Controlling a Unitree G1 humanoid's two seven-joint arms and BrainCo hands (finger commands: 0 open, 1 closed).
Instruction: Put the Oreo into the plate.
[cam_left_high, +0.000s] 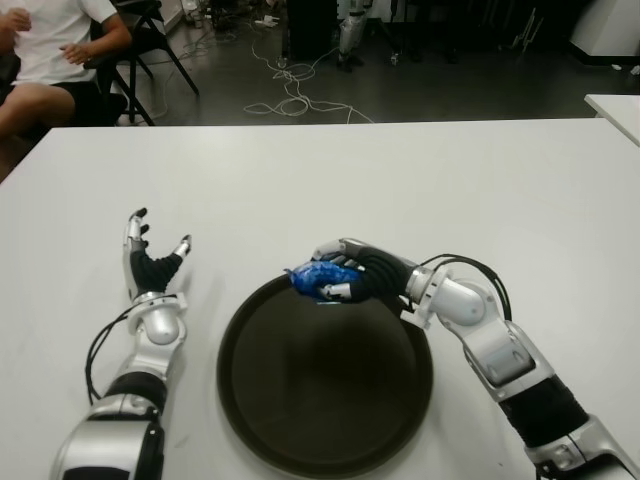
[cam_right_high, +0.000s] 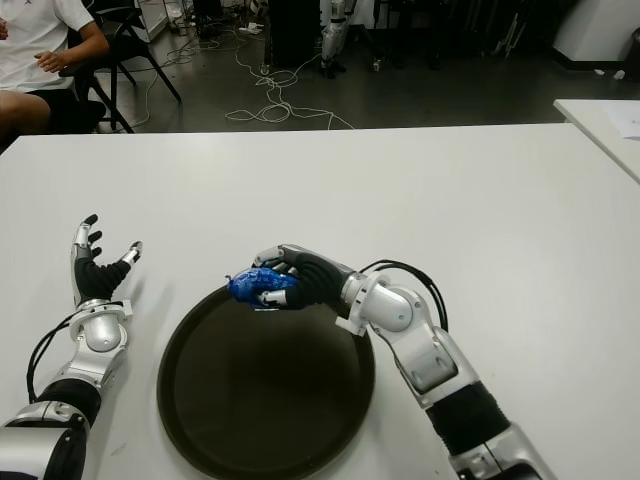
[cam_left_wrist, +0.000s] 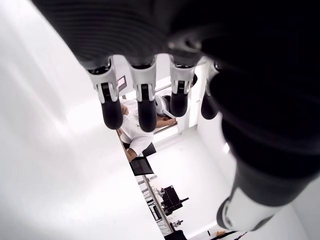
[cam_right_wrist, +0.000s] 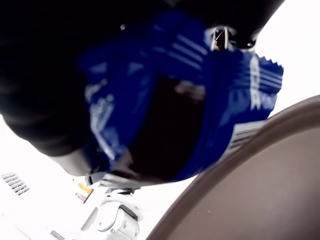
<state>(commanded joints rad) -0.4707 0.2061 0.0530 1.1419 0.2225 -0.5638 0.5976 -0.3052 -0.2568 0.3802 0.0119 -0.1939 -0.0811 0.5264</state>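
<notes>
Right wrist view is showing the right robot hand gripping the Oreo, a blue crinkled packet, w/ dark fingers wrapping round it. Packet's serrated end is sticking out past the fingers, above the plate rim. In the eye views the right robot hand is hovering over the far edge of the dark round plate, w/ the Oreo at its fingertips pointing toward the robot's left; whether the packet is touching the rim can't be told. Plate is sitting on the white table, just below and nearer the robot than the right robot hand.

Left robot hand is showing to the left of the plate, apart from it, fingers spread and pointing away from the robot, holding nothing. Left wrist view is confirming it: fingertips straight and loose.

Beyond the left robot hand, past the table's far edge, a person in a white shirt is sitting on a chair. Cables are lying on the floor there.
</notes>
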